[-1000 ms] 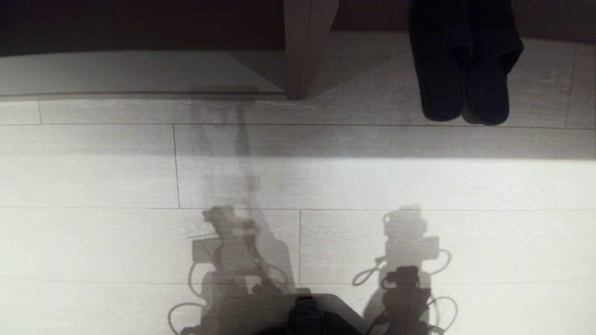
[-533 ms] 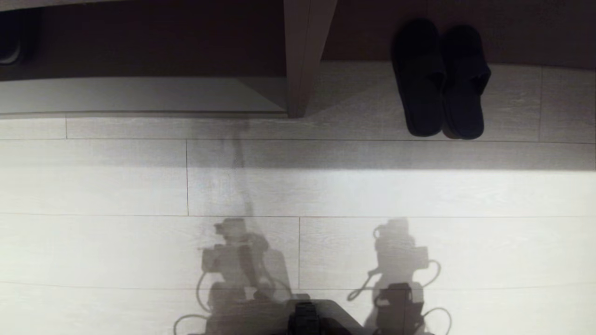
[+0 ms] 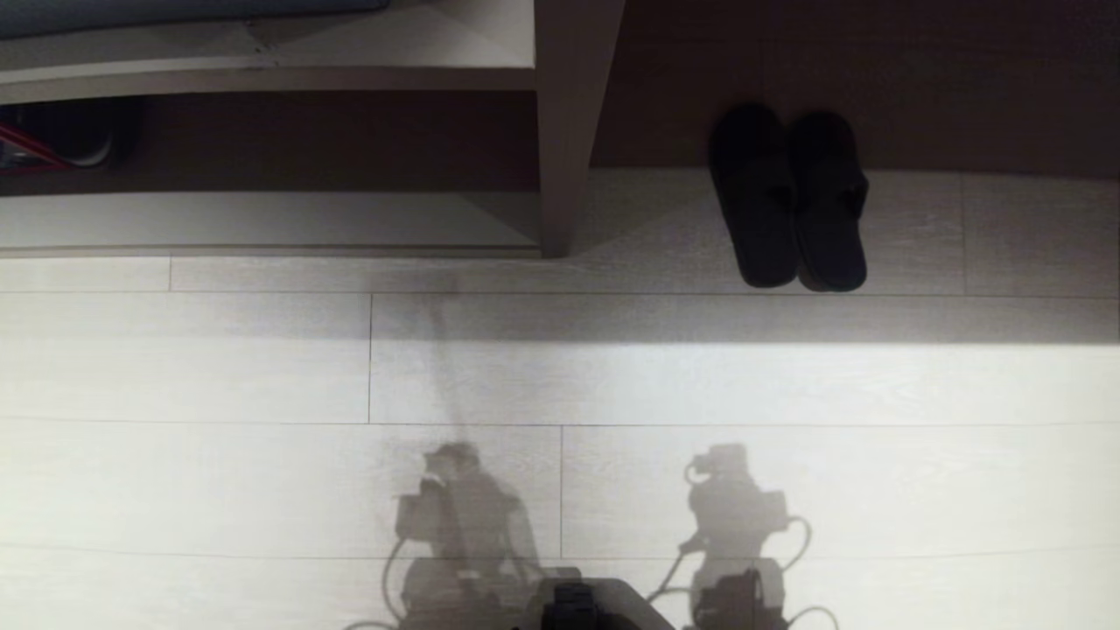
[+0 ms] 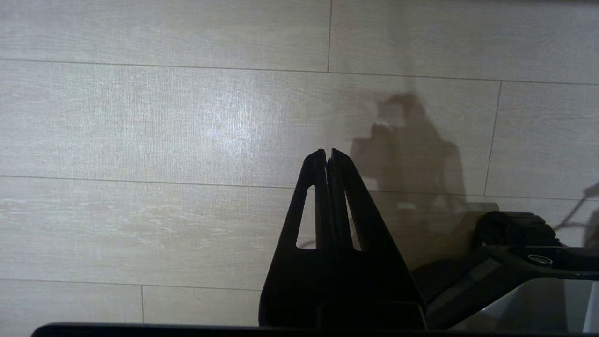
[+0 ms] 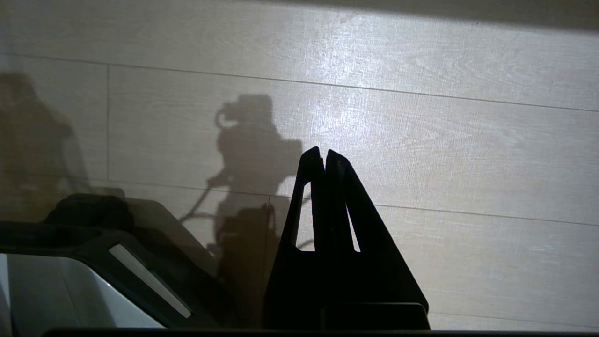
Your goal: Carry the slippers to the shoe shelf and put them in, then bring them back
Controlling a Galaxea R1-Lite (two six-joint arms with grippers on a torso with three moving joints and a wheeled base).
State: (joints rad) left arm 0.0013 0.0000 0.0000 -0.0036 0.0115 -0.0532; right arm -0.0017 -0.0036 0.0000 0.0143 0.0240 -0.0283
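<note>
Slippers (image 3: 789,199) side by side — long axes front-to-back, toes away

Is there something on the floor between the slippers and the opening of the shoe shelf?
Yes. The upright divider panel stands between the slippers and the shoe shelf; its foot reaches the floor. The floor in front of the panel shows nothing else in the way.
</note>
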